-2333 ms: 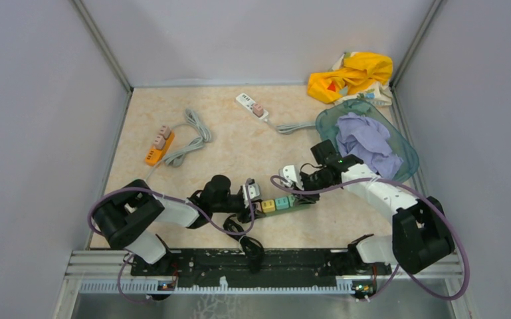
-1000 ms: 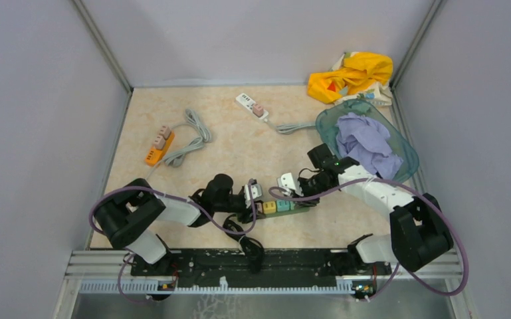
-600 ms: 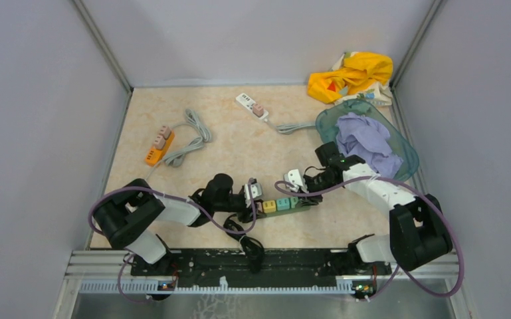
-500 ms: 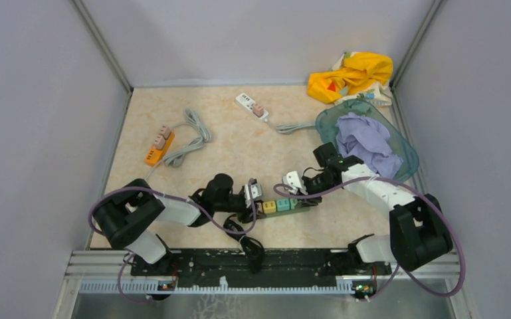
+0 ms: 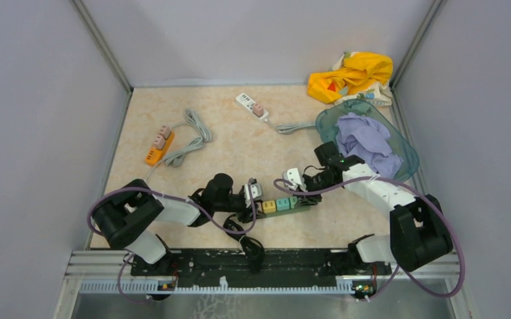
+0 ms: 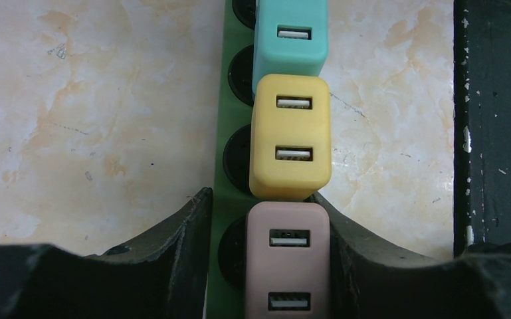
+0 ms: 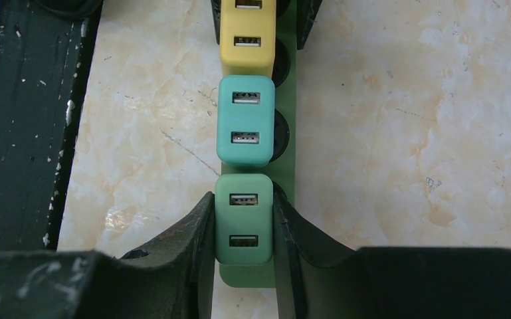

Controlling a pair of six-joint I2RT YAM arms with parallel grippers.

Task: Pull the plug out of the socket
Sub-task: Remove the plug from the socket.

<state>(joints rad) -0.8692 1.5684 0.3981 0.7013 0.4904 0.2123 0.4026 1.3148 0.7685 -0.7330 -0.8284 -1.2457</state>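
A green power strip lies near the front middle of the table with several plugs in a row. In the right wrist view my right gripper is shut on the green plug at the strip's end; a teal plug and a yellow plug stand beyond it. In the left wrist view my left gripper clamps the other end: one finger against the strip's edge, the other against the pink plug. In the top view both grippers, left and right, sit low over the strip.
An orange power strip with a grey cord lies at the left, a white one at the back. A teal basin with lilac cloth stands just behind my right arm, yellow cloth behind it. A black rail runs along the near edge.
My right gripper has shifted a little back and right from a second ago, staying shut on the green plug. My left gripper and the strip have not visibly moved.
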